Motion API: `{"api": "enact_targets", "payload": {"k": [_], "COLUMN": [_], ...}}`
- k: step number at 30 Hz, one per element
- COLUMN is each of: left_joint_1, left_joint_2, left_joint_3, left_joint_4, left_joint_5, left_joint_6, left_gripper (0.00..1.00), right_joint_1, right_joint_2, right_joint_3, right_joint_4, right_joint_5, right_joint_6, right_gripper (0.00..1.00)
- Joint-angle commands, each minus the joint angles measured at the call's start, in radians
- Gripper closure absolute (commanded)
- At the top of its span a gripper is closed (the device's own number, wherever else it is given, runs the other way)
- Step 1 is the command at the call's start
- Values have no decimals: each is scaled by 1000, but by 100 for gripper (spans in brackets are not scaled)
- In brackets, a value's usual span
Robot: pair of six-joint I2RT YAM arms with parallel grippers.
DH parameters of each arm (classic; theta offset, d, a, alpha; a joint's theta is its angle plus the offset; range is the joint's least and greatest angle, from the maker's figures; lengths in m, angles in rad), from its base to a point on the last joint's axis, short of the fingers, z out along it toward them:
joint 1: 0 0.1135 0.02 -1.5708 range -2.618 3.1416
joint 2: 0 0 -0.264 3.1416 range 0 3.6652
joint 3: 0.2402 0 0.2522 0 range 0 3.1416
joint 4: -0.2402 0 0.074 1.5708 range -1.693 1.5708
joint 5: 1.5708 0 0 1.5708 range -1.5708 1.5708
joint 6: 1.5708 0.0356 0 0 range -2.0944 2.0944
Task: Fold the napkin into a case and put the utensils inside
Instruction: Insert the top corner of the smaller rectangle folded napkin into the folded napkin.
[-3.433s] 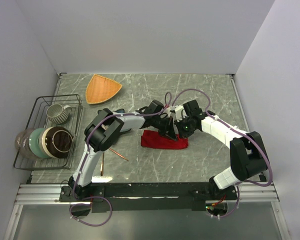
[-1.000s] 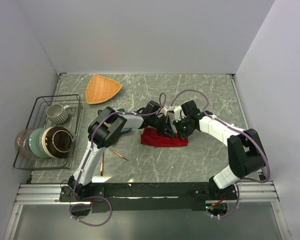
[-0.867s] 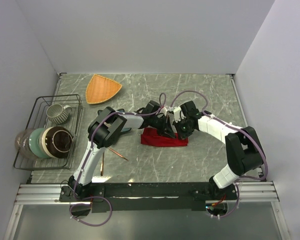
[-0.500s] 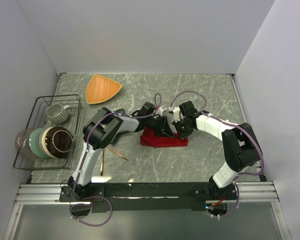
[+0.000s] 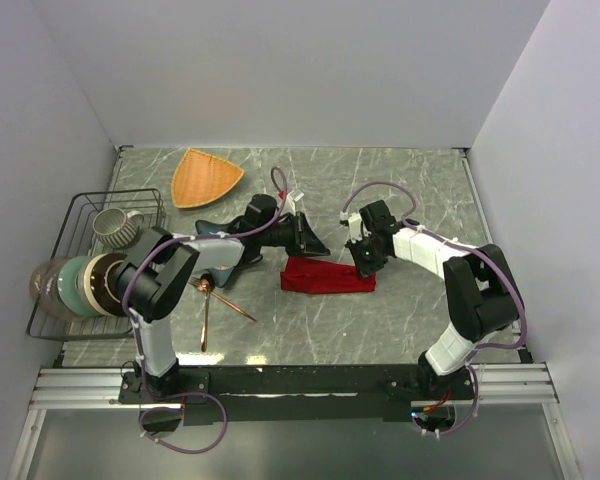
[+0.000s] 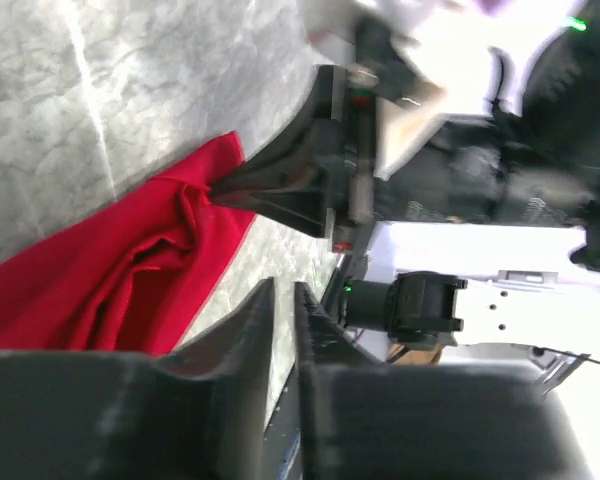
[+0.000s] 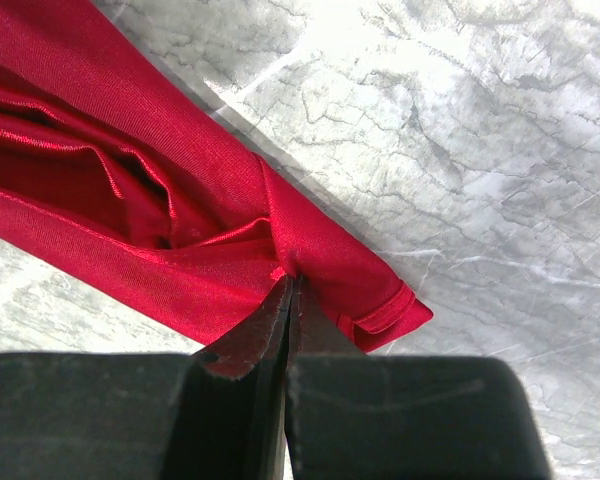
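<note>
The red napkin (image 5: 325,278) lies as a narrow, rumpled folded strip mid-table. My right gripper (image 5: 364,264) is shut on a pinch of cloth near its right end; the right wrist view shows the tips (image 7: 288,283) closed on a fold of the napkin (image 7: 130,200). My left gripper (image 5: 318,247) hovers above the back edge of the strip's left half, clear of it. In the left wrist view its fingers (image 6: 283,285) stand a narrow gap apart with nothing between, and the napkin (image 6: 110,280) lies beyond them. The copper utensils (image 5: 228,303) rest on the table to the left of the cloth.
An orange triangular plate (image 5: 206,177) sits at the back left. A dark blue dish (image 5: 225,262) lies partly under the left arm. A wire rack (image 5: 80,330) at the left edge holds a mug (image 5: 115,225) and bowls (image 5: 100,283).
My left gripper has let go of the napkin and moved up and slightly left, its arm swinging leftward. The right gripper has kept its pinch on the cloth's right end.
</note>
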Motion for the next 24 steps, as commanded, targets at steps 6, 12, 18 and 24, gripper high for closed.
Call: {"api": "enact_targets", "payload": {"k": [6, 12, 18, 24], "left_joint_1": [-92, -147, -182, -204], "left_joint_2": [-23, 60, 116, 160], "left_joint_3": [7, 35, 79, 102], "left_joint_4": [11, -8, -25, -6], "left_joint_5": [-59, -115, -173, -253], "left_joint_6": [-38, -113, -172, -254], "left_gripper": [99, 99, 99, 99], "right_joint_1": [-31, -50, -65, -73], "right_joint_2": [21, 18, -11, -39], "right_joint_3": [57, 67, 57, 49], "right_joint_4": [-40, -42, -54, -53], "right_joint_5": [-29, -53, -99, -124], "right_joint_6": [31, 37, 68, 100], "right_gripper": [100, 100, 100, 100]}}
